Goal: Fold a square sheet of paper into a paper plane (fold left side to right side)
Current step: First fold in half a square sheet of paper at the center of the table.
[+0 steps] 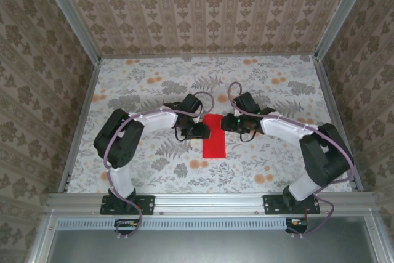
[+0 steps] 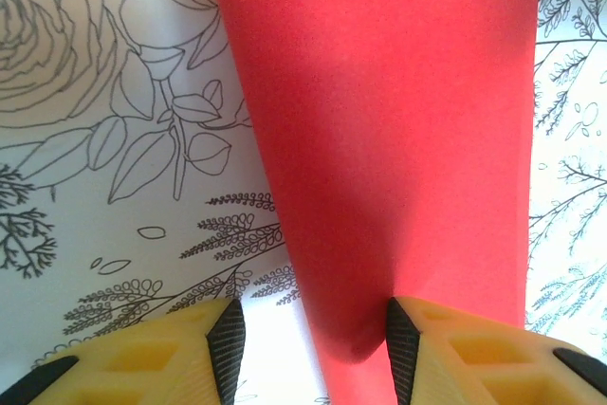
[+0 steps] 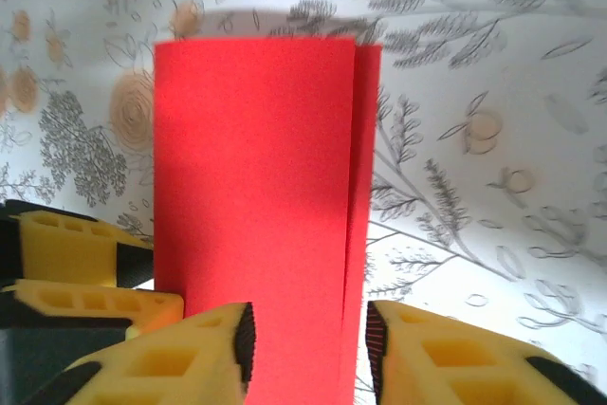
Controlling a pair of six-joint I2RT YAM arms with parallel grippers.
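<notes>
**Fingers (image 2: 142,362) spread on the left gripper (image 2: 313,324) and the right gripper (image 3: 309,329), sheet of paper (image 1: 213,143) between them**

Fingers first: on your left gripper they stand apart. One black pad (image 2: 400,348) borders the red paper, yet bare cloth shows between the paper's edge and the opposite pad, so you have no pinch. On your right gripper the fingers (image 3: 446,362) are likewise parted. The paper fills the gap from pad to pad, and you cannot tell whether either pad presses it.

From above, patterned walls (image 1: 203,4) enclose the floral tablecloth (image 1: 148,84). Your left arm (image 1: 132,130) and right arm (image 1: 295,133) rise from bases at the near rail (image 1: 209,202) and bend inward to meet at mid-table. There the sheet lies as a narrow rectangle, long edges running away from the bases. The left gripper sits at its left edge, the right gripper at its right edge nearer the far end. The near end projects clear of both.

In the right wrist view the upper layer stops short of the lower, leaving a thin red strip exposed along one long edge. The left gripper's yellow fingers stand just beside the opposite edge.
</notes>
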